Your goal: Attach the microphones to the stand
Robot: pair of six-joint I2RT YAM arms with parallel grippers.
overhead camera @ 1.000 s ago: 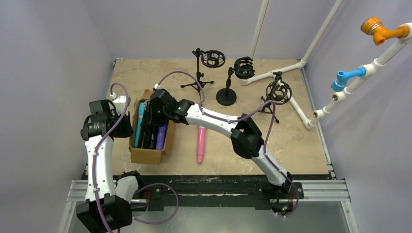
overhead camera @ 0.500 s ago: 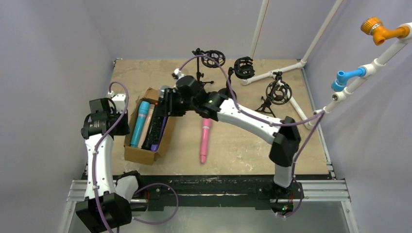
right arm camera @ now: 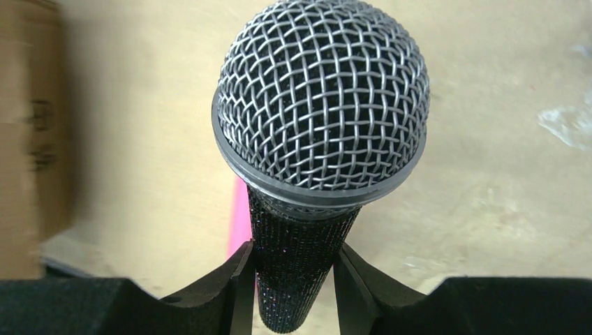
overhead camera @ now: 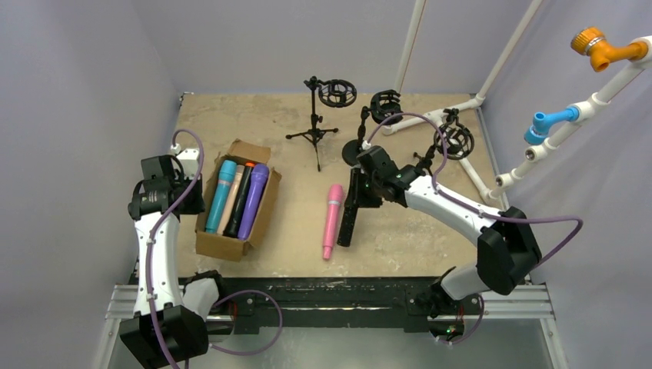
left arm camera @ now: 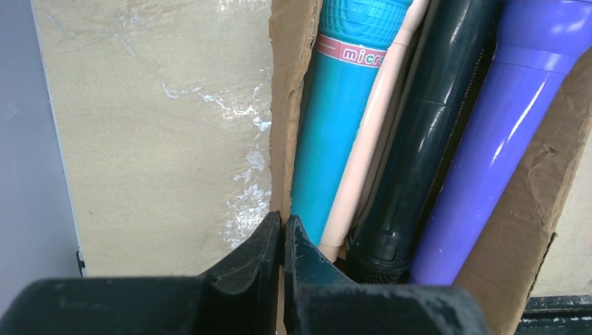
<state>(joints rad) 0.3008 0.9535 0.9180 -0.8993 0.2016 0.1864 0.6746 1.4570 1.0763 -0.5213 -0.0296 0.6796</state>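
- Top external view: the right hand grips the black mic just under its grille, fingers closed on the handle.
- The mic's long axis runs near-to-far, with the handle toward the table's near edge, beside the pink mic.
- The nearest stand lies just beyond this hand, toward the far edge.
- The left hand is pinched shut on the box wall.

**Surface finishes**

Your black microphone: gritty, glitter-flecked body, bare woven metal-wire grille. Teal microphone and purple microphone: smooth glossy plastic. Cardboard box: matt brown, ragged edges. Tabletop: matt beige, stone-look, scuffed.
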